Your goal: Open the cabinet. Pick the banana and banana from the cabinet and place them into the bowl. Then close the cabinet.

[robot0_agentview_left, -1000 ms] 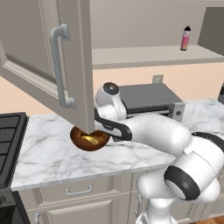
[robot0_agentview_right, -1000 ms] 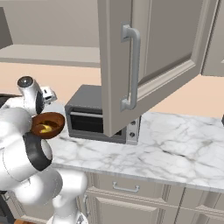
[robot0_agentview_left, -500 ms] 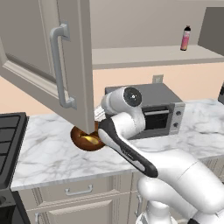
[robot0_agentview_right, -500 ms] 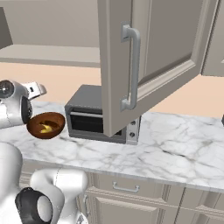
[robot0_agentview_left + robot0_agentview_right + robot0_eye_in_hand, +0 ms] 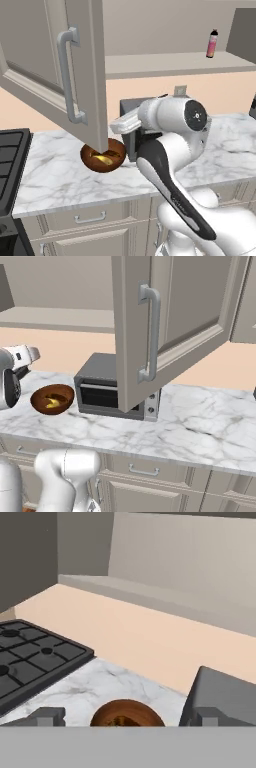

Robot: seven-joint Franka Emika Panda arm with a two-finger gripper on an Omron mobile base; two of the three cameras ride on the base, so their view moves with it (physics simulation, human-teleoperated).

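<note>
Marble bench: bowl w/ yellow banana inside, near back edge, left of grey oven. Cabinet doors open. Gripper fingers apart, empty, above bowl. Stove at left end.

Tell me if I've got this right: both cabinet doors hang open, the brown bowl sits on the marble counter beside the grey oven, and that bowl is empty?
Not quite: the bowl is not empty. The right base view shows something yellow lying inside it. The rest holds: the cabinet doors hang open, and the bowl sits on the marble counter beside the grey oven.
</note>
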